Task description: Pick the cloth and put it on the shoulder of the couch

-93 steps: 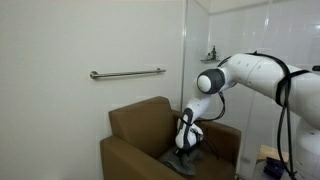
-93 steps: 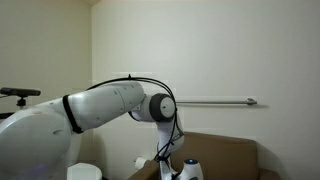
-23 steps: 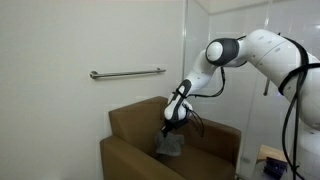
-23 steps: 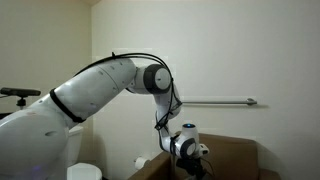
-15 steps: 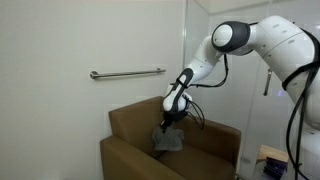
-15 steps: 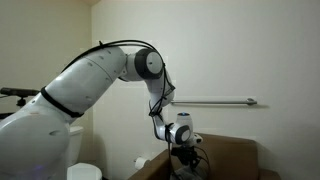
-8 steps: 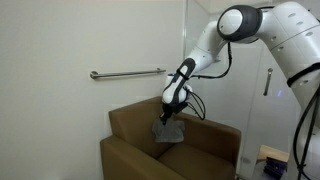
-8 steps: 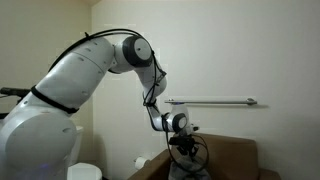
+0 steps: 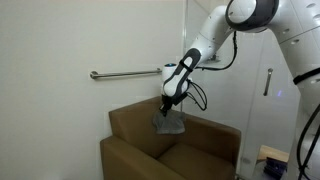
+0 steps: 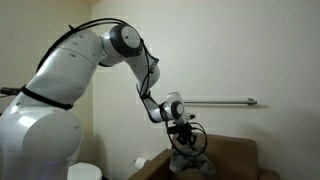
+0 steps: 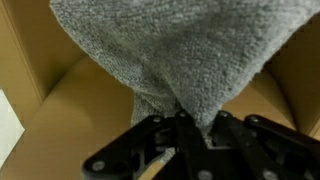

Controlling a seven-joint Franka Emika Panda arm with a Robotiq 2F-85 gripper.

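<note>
My gripper (image 9: pixel 167 104) is shut on the grey cloth (image 9: pixel 168 122), which hangs from it in the air above the seat of the brown armchair (image 9: pixel 130 130). In an exterior view the cloth (image 10: pixel 187 160) dangles below the gripper (image 10: pixel 184 138), over the chair. In the wrist view the cloth (image 11: pixel 180 50) fills the upper frame, pinched between the black fingers (image 11: pixel 180 122). The chair's broad padded arm (image 9: pixel 135 156) lies low at the near left, well below and apart from the cloth. The far arm (image 9: pixel 215 130) is to the right of the cloth.
A metal grab bar (image 9: pixel 125 73) is fixed to the white wall above the chair back; it also shows in an exterior view (image 10: pixel 225 101). A glass partition (image 9: pixel 250 80) stands at the right. A white round object (image 10: pixel 85 172) sits low at the left.
My gripper has risen steadily with the cloth, lifting it from the seat cushion up to about the height of the chair back. The arm has swung upward.
</note>
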